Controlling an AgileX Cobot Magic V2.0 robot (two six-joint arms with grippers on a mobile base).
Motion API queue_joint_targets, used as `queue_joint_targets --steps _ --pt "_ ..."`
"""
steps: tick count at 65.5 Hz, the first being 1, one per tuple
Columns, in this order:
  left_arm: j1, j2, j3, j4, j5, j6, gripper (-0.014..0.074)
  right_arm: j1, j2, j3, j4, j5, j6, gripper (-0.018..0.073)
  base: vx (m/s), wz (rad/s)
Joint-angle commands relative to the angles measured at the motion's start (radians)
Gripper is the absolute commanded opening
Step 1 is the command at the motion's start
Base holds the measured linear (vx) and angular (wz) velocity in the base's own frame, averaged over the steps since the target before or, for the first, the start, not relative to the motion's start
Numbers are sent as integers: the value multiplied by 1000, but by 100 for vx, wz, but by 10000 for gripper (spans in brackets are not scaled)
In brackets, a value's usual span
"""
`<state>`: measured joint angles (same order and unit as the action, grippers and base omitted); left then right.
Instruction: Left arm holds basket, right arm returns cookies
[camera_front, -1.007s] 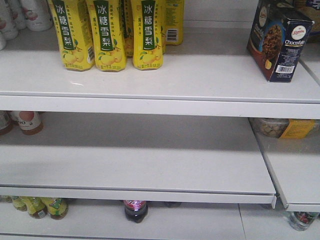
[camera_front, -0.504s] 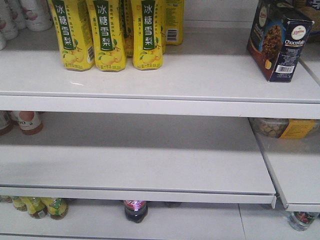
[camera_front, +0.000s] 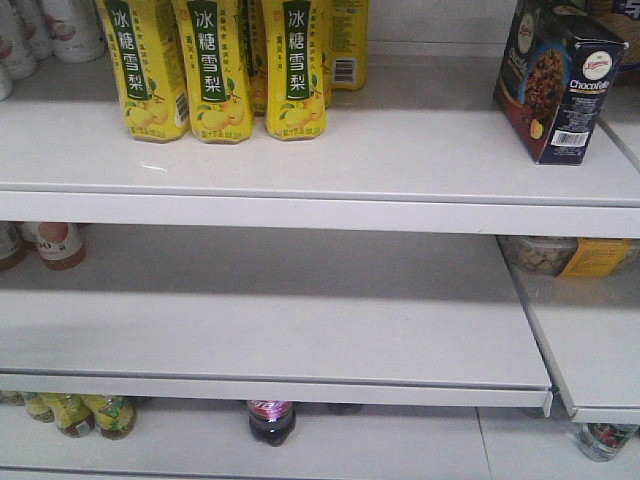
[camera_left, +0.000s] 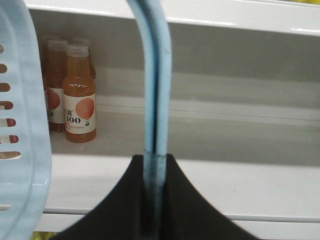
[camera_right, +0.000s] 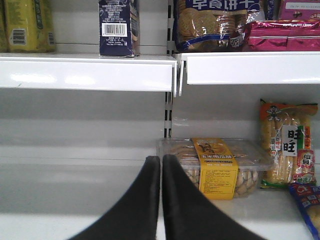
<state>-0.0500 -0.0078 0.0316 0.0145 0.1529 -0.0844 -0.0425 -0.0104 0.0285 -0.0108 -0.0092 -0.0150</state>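
Observation:
The cookies (camera_front: 558, 78), a dark navy "Chocofello" carton, stand upright at the right end of the top shelf; their barcode side (camera_right: 119, 27) shows in the right wrist view. My right gripper (camera_right: 161, 165) is shut and empty, low in front of the middle shelf, well below the carton. The light blue basket (camera_left: 22, 125) fills the left edge of the left wrist view. Its two hoop handles (camera_left: 156, 75) rise together out of my left gripper (camera_left: 154, 162), which is shut on them. Neither arm appears in the front view.
Yellow pear-drink bottles (camera_front: 215, 70) stand at the top shelf's left. Orange juice bottles (camera_left: 79, 95) sit on the middle shelf. A clear snack tub with a yellow label (camera_right: 215, 167), packaged snacks (camera_right: 287, 145) and cookie bags (camera_right: 215, 22) fill the right-hand bay. A shelf divider post (camera_right: 170, 112) separates the bays.

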Motion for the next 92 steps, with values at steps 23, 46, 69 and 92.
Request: queue_joint_targets --steps 23,46,69,92 --pt "3 -17 -26 12 -98 17 -6 -7 -12 3 4 -63 -12 -8 0 0" --pt "3 -17 -26 12 -98 17 -6 -7 -12 3 4 -63 -12 -8 0 0" --pt "3 -17 -26 12 -98 17 -6 -7 -12 3 4 -63 -12 -8 0 0" --pt "3 -17 -26 12 -98 17 -6 -7 -12 3 4 -63 -12 -8 0 0"
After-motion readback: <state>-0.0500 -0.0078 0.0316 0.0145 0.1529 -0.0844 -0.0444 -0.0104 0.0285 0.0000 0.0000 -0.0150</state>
